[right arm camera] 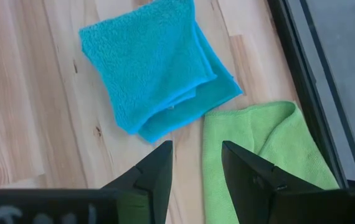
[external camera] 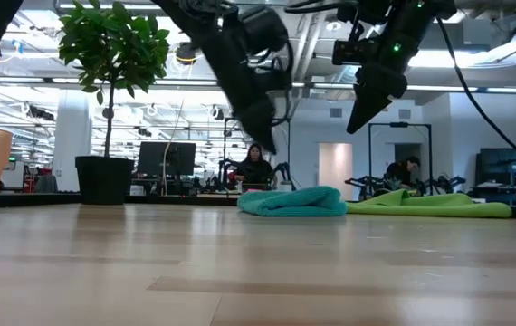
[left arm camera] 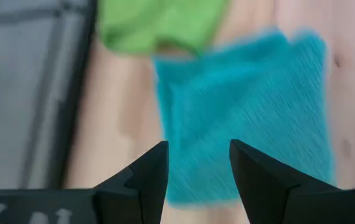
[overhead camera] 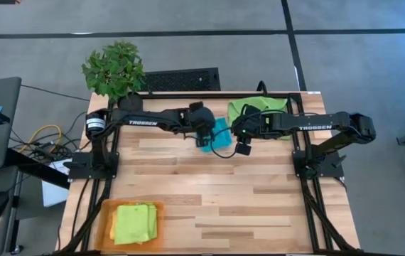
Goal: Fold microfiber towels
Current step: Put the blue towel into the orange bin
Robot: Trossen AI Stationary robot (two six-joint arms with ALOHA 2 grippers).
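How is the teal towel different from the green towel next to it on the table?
The teal towel is folded into a compact layered square; the green towel beside it lies loosely, partly folded over itself. The teal towel sits nearer the table's middle; the green towel reaches the table's edge. Both lie flat on the wood, unheld.

Left arm (overhead camera: 153, 119): dark, jointed links; white "TROSSEN" lettering along the forearm; silver-ringed cylindrical joint at the shoulder end; black base plate bolted to the table frame.
Right arm (overhead camera: 316, 124): same dark build and white "TROSSEN" lettering; black cable looping over the wrist; small green light on the wrist housing.
Left gripper (left arm camera: 197, 171): two black, wedge-shaped tapered fingers.
Right gripper (right arm camera: 196, 168): two matching black tapered fingers.
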